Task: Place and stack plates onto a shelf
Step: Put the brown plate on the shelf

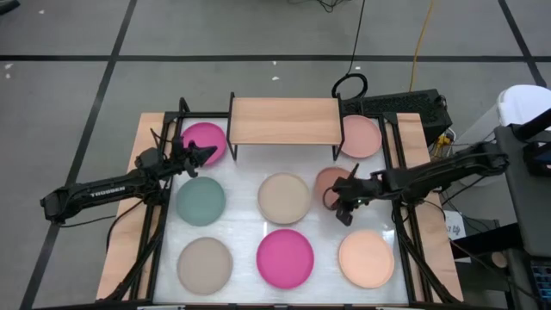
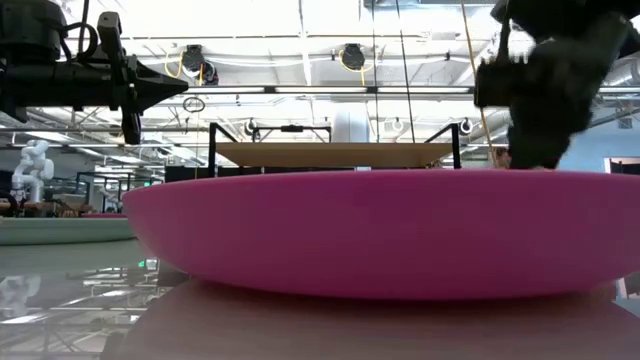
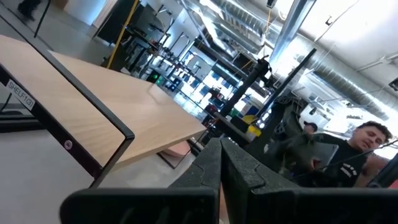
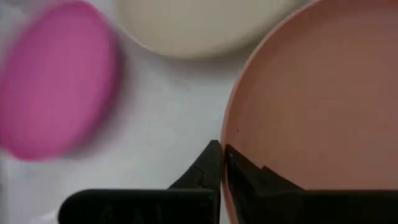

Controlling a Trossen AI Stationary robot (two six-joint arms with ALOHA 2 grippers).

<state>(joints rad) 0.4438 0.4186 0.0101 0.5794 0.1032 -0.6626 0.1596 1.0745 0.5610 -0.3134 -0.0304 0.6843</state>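
The right gripper has its jaws closed on the rim of the brown plate, which seems tilted up from the tabletop, between the beige plate and the right frame. The plate looks stiff, light and smooth, so the thin rim is the best hold. Being round, it has no long axis. The left gripper, jaws closed and empty, hovers over the magenta plate beside the shelf.

Brown plate half under right arm
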